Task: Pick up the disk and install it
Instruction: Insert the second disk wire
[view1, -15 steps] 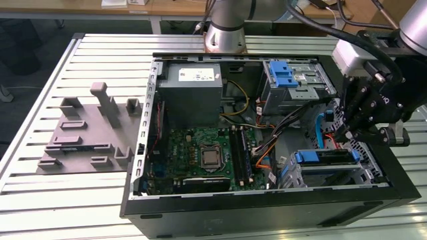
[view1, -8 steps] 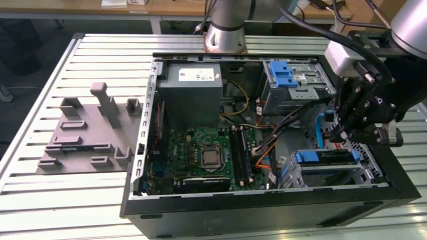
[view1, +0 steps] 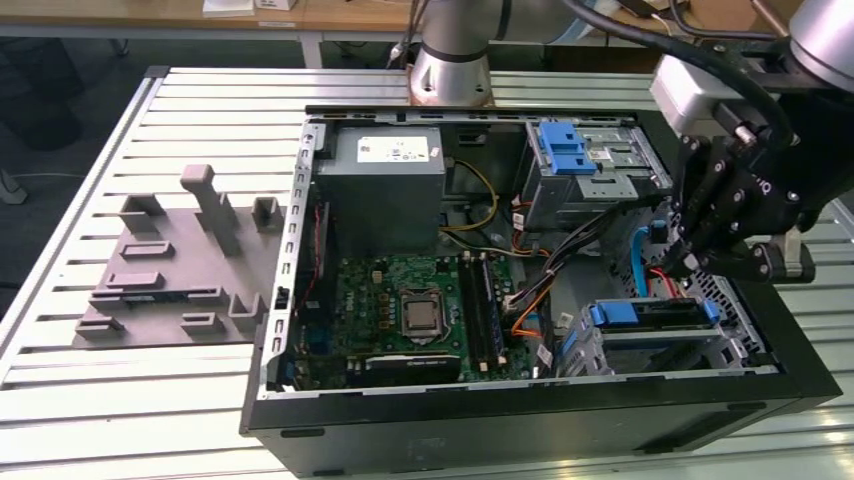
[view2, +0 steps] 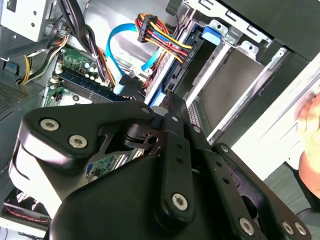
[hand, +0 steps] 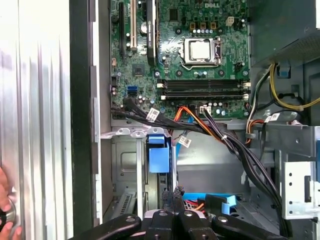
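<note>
Gripper (view1: 687, 262) hangs over the case's (view1: 534, 400) drive-bay corner, fingers closed together, apparently gripping nothing. We judge the disk (view1: 654, 313) sits in the blue-latched cage directly below, long axis along the case edge.

My exterior view looks down from high on the open case (view1: 534, 400). Both wrist views sit close inside, sharing the motherboard (hand: 200, 50).

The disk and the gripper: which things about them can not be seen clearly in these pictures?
- Gripper: fingertips masked by its own black linkage in the exterior view.
- Disk: blue-railed part sits in the lower bay; label and seating covered by the gripper and cage.
- A hand: cut off by the first wrist view's edge.
</note>
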